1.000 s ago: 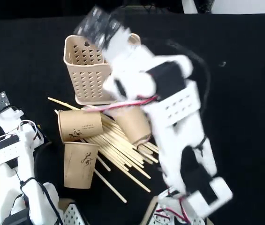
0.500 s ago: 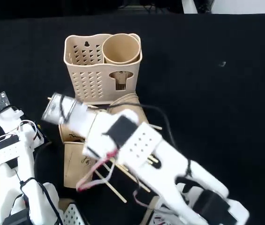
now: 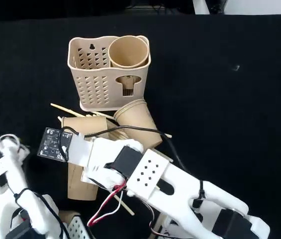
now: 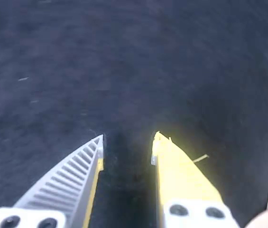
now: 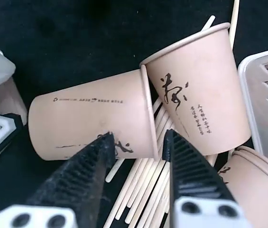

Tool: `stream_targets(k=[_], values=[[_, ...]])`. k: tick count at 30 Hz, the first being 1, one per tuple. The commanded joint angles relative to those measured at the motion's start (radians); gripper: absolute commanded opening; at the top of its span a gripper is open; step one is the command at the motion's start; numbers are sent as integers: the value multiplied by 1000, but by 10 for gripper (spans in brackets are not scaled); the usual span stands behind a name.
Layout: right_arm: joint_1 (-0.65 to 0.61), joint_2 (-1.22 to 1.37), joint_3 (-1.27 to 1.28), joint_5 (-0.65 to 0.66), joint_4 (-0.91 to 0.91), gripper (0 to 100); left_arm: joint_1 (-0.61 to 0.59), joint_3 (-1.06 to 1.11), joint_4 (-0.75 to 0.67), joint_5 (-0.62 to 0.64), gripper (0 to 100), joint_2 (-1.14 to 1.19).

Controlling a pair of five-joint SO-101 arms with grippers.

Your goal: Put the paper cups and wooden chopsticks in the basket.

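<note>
Across the whole table a black cloth (image 3: 230,129) is spread. Low over it the right pincer (image 5: 138,138) is held with its dark fingers (image 5: 190,166) apart, clamped on nothing. Directly below its tips a paper cup (image 5: 86,118) is laid on its side, with the cup's rim lined up under the gap between the fingers. A second cup (image 5: 200,95), also on its side, is seen just ahead of the pincer, its rim set against the rim of the first. A third cup (image 5: 254,183) is lodged close beside one finger and is partly cut off. A loose bundle of wooden chopsticks (image 5: 141,190) is strewn under the cups and under the pincer's gap. Farther out from the pincer, beyond the three cups, the basket (image 3: 98,84) is stood upright, and a fourth cup (image 3: 129,50) is seated upright in one of its compartments. The left pincer (image 4: 127,139) is placed well apart from all of these, its fingers parted by a narrow gap, with bare cloth below it.
</note>
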Motion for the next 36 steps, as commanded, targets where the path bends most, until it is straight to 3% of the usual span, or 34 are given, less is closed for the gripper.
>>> stream_targets(k=[1, 6, 10, 18, 21, 26, 30, 36], values=[[-14, -42, -2, 9, -23, 173, -51, -41, -18, 63, 170, -25], [-11, -35, -5, 9, -17, 178, -51, -41, -18, 61, 170, -26], [-12, 22, -10, -40, -15, 250, -56, -41, -18, 61, 170, -26], [-37, 147, -122, -51, 72, 254, -58, -41, -18, 61, 170, -26], [-69, 162, -165, 34, 150, 253, -58, -41, -18, 61, 170, -26], [-97, 160, -223, 180, 269, 144, -58, -41, -18, 60, 170, -26], [-92, 124, -254, 176, 282, 7, -59, -41, -18, 58, 170, -26], [-92, 5, -248, 66, 278, 11, -59, -41, -18, 57, 170, -26]])
